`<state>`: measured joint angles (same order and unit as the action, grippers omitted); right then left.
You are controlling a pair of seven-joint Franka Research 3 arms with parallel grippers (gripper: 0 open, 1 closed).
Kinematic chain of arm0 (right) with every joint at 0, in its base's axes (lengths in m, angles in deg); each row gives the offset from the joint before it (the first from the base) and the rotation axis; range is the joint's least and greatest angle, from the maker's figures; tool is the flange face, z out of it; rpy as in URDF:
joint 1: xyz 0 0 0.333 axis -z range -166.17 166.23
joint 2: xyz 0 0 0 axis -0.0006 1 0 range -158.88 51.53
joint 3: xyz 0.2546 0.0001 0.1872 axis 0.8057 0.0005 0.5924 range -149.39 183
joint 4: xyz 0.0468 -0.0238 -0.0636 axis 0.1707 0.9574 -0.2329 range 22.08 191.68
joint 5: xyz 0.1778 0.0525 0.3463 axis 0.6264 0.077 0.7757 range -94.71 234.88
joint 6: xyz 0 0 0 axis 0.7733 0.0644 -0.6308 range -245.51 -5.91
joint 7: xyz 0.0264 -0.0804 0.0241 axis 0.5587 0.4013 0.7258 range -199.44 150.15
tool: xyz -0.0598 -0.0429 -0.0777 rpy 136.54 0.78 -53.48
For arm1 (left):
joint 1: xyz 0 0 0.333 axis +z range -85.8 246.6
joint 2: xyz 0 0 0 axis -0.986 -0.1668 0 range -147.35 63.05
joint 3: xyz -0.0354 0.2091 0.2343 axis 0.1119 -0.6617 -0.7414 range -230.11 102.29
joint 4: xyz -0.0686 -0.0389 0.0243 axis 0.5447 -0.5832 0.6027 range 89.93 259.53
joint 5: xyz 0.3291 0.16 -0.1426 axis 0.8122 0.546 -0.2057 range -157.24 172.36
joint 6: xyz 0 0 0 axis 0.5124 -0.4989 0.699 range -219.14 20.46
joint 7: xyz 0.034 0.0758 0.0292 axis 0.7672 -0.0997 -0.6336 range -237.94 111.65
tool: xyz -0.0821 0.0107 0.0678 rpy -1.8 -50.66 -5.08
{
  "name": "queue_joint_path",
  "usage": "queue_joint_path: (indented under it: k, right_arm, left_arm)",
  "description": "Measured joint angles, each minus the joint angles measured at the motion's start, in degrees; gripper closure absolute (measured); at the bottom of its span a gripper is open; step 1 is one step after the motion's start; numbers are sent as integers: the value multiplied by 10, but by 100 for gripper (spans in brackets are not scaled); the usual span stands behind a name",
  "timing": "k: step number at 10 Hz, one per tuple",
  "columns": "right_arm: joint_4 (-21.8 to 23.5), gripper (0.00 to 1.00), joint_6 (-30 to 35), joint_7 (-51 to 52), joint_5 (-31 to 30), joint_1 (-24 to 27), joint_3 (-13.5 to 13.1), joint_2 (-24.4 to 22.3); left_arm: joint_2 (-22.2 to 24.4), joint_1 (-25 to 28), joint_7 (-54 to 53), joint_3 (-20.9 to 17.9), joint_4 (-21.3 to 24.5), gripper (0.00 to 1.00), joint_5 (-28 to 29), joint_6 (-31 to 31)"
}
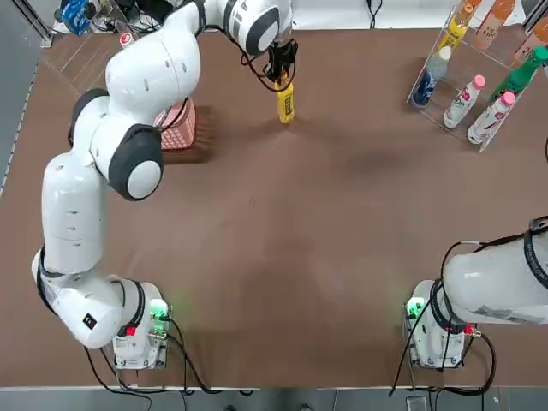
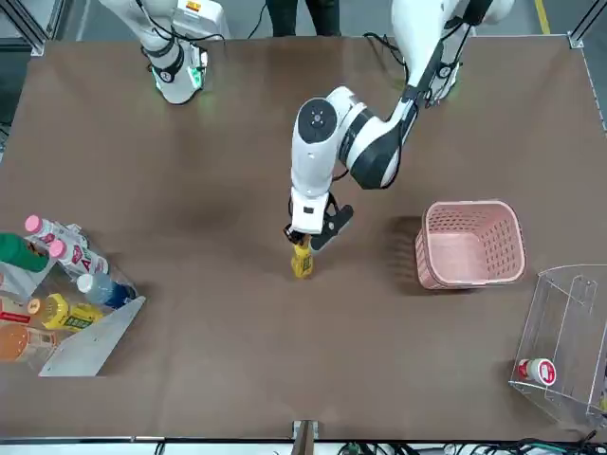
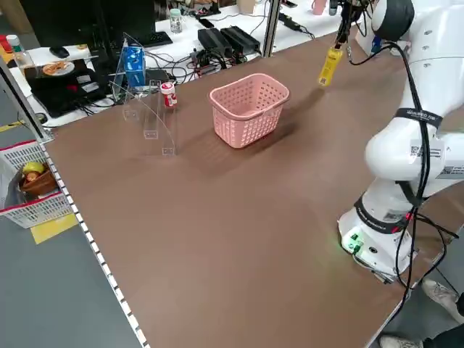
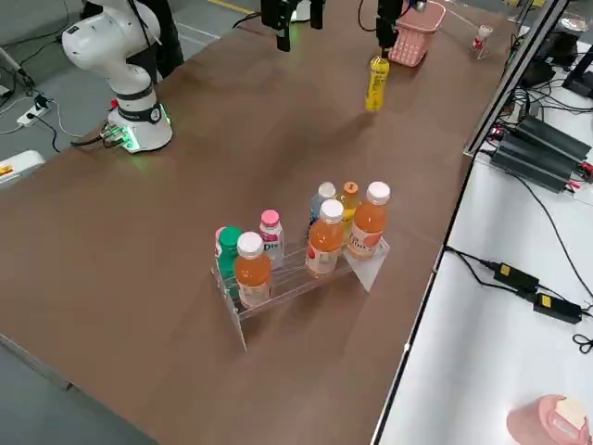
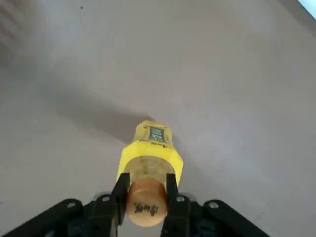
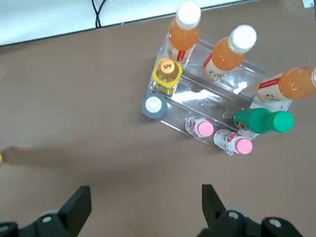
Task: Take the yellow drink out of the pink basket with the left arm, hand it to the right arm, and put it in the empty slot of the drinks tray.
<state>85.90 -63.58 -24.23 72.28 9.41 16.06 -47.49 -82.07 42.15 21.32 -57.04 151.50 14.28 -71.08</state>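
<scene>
Yellow drink [image 1: 285, 102] hangs upright, cap clamped in left tool [image 1: 281, 75]

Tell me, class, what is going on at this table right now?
The left gripper holds the yellow drink by its cap, hanging upright above the table, clear of the pink basket. The right gripper is open and waits back on its own side, looking over the drinks tray. The handover has not yet happened.
</scene>
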Motion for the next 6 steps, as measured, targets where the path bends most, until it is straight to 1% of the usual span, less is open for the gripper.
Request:
queue_joint_path:
  k: [2,4,5,6]
  right_arm:
    - [0,1,3,0,0,1,0,0]
    - [0,1,4,0,0,1,1,0]
    - [0,1,4,0,0,1,1,0]
    - [0,1,4,0,0,1,2,0]
  left_arm:
    - [-15,-5,0,-8,-3,66,4,-7]
    - [-17,-6,0,-8,-7,66,10,-8]
    - [-17,-7,0,-8,-8,64,10,-8]
    - [-17,-7,0,-9,-13,52,13,-9]
